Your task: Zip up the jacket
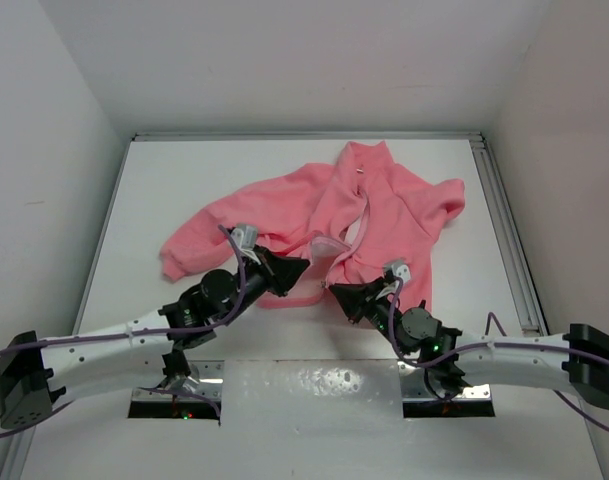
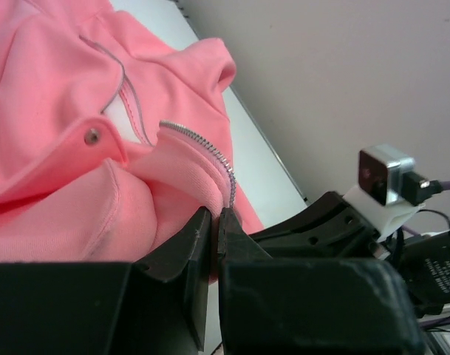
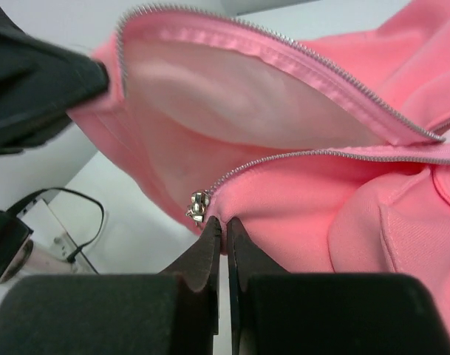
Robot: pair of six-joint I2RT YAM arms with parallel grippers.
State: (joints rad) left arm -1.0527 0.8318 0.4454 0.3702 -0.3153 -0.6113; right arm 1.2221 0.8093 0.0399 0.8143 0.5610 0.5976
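Top external view: a pink jacket [image 1: 384, 205] lies open on a white table [image 1: 184, 180], collar away from the arms, hem toward them. The zip is undone, its two front edges spread apart at the hem.

The left tool [image 1: 302, 266] is pinched narrow on the bottom corner of one front edge. In the left wrist view its fingers [image 2: 199, 244] clamp the fleece just below a row of bare teeth [image 2: 206, 148].

The right tool [image 1: 336, 291] is likewise clamped on the other edge's bottom corner. In the right wrist view the metal slider [image 3: 199, 205] sits just beside its fingers [image 3: 210, 248].

Likely risks: the bare end has to meet the slider squarely, and a skewed approach could jam it. The fleece is soft, so either corner could slip from its thin pinch. A hard pull could drag the whole jacket along the table.
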